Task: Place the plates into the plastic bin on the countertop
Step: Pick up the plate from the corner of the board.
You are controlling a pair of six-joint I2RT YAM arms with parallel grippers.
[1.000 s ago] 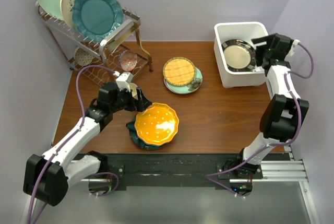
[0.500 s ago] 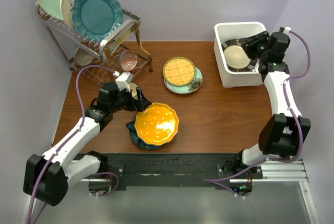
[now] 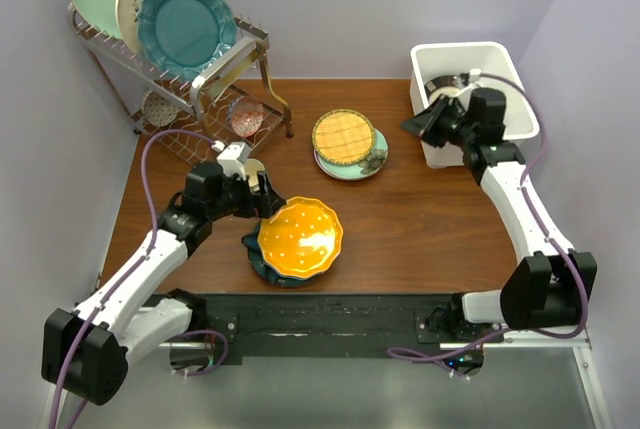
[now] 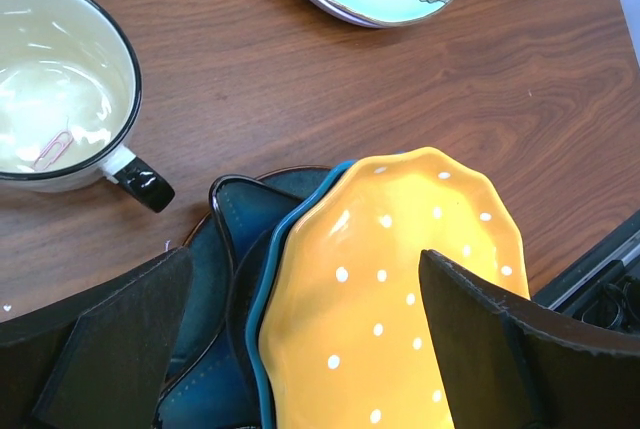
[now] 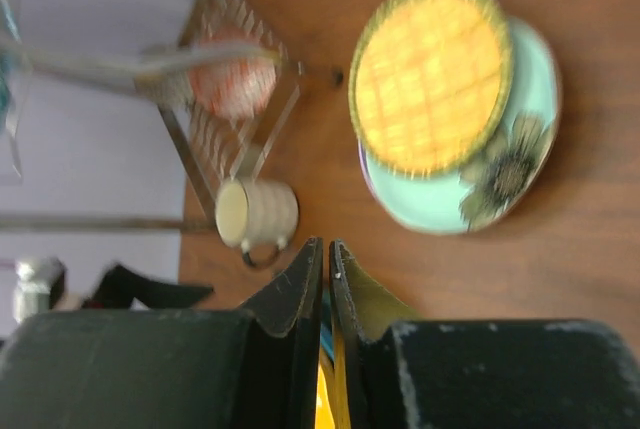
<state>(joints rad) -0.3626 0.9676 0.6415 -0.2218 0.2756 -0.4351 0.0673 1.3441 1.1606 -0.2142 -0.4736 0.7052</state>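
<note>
Far left, the wire rack (image 3: pixel 160 59) with its upright plates stands on the surface. Just right of it the left arm (image 3: pixel 150 249) is stretched over the surface (image 3: pixel 430 219), and the left jaws are spread wide with nothing in them, poised over the far-left edge of the orange dotted plate (image 3: pixel 300 237). That plate tops the dark teal plates (image 3: pixel 256 261) at the near middle, with the cream cup (image 4: pixel 60 79) just beside on the far side. The rim lies right in the gap, so the left arm is clearly the nearer one for this stack. Further right, the yellow lattice plate (image 3: pixel 343 136) rests on the pale green plate (image 3: pixel 372 161). The right jaws are pinched together and empty, just beside the left wall of the plastic bin (image 3: pixel 470 51), facing left toward that pair. The bin stands at the far right, well apart from the orange plate
</note>
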